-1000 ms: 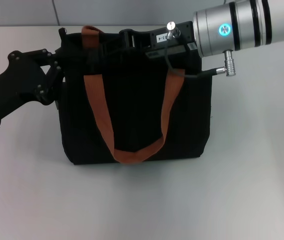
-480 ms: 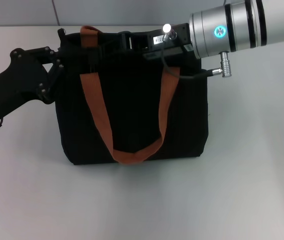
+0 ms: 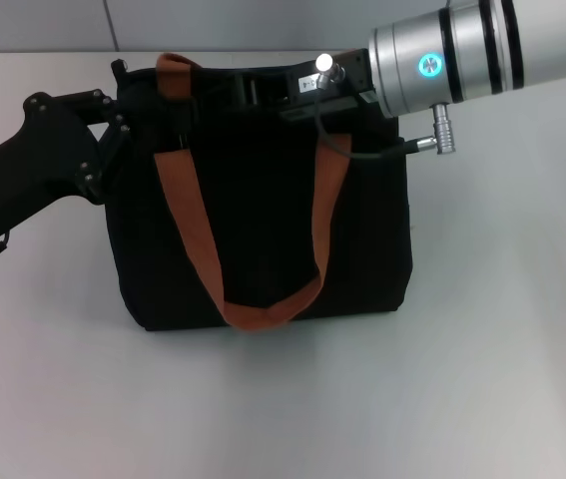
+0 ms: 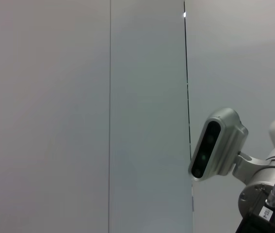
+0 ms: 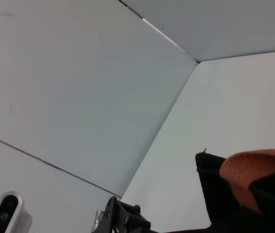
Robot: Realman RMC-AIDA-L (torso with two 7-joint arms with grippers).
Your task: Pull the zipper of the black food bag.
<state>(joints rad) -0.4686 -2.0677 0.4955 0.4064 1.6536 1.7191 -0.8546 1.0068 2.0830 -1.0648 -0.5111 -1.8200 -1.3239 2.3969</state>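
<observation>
The black food bag (image 3: 263, 230) stands upright in the middle of the table in the head view, one orange-brown strap (image 3: 263, 304) hanging down its front. My left gripper (image 3: 121, 108) is at the bag's upper left corner, against the fabric. My right gripper (image 3: 248, 90) reaches in from the right and lies along the bag's upper edge, near its middle. The zipper pull is hidden, black parts against black fabric. The right wrist view shows the bag's corner (image 5: 215, 184) and a strap (image 5: 258, 167).
The bag stands on a white table (image 3: 502, 349) with open surface in front and to the right. A grey wall (image 3: 213, 25) runs behind. The right arm's silver wrist (image 3: 442, 60) and cable plug (image 3: 440, 128) hang over the bag's right top. The left wrist view shows the right arm's camera (image 4: 217, 143).
My right arm has moved left along the bag's upper edge. The bag's top has shifted left with it. The left gripper has moved up slightly at the corner.
</observation>
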